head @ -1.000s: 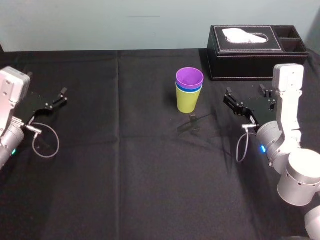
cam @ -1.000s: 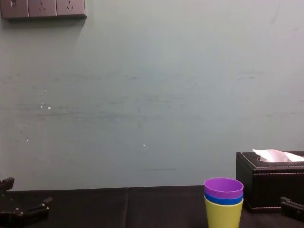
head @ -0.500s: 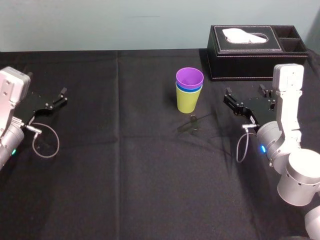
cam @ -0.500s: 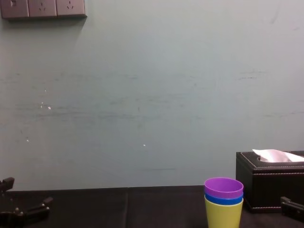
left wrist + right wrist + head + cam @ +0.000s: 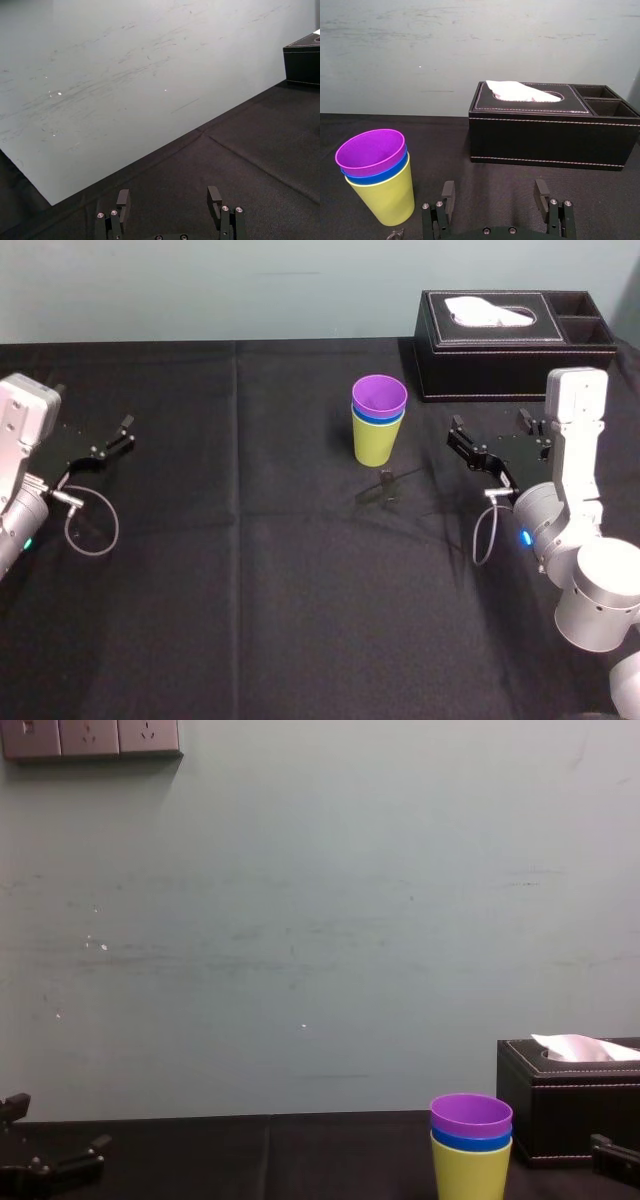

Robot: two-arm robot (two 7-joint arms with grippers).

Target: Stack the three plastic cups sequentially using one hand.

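Stack looks done: purple cup nested in blue cup, blue in yellow-green cup, upright mid-surface, near tissue box. Right end effector sits beside the stack, released, holding nothing. Left end effector parked far left, also released. Nothing left to stack afaict.

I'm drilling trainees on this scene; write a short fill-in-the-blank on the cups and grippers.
1. The top cup is ___.
2. The middle cup is ___.
3. The left gripper and right gripper are open, holding ___.
Missing words: purple; blue; nothing.
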